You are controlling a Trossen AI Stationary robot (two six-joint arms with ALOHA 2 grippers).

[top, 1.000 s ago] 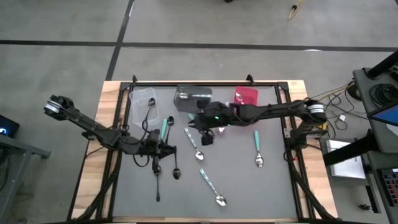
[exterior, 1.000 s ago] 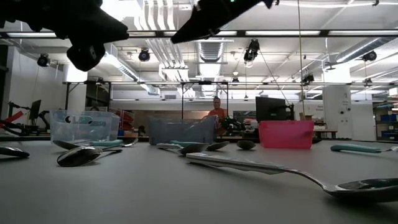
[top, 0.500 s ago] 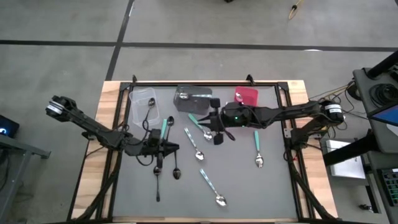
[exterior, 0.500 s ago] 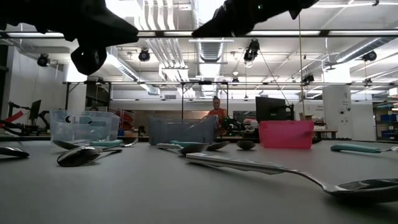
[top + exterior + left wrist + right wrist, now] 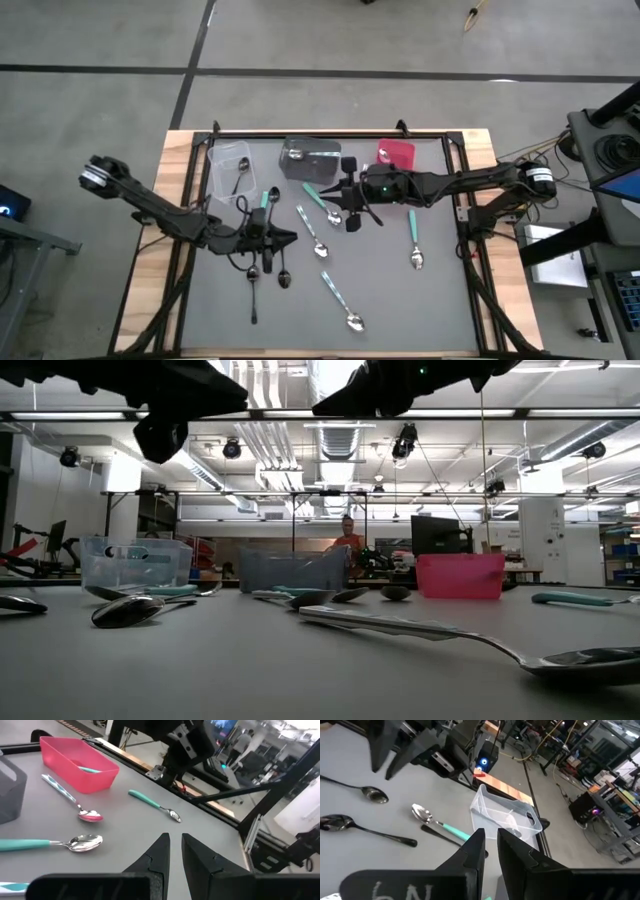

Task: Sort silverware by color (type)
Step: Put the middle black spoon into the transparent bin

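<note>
Jaws on both grippers are nearly closed and empty: the left gripper (image 5: 285,238) is held above the black spoons (image 5: 283,268), the right gripper (image 5: 345,192) over teal-handled spoons (image 5: 321,195) beside the grey bin (image 5: 310,160). Being thin, light, stiff and probably slippery, each spoon is best pinched across its handle, flat on the tabletop (image 5: 400,290).
</note>
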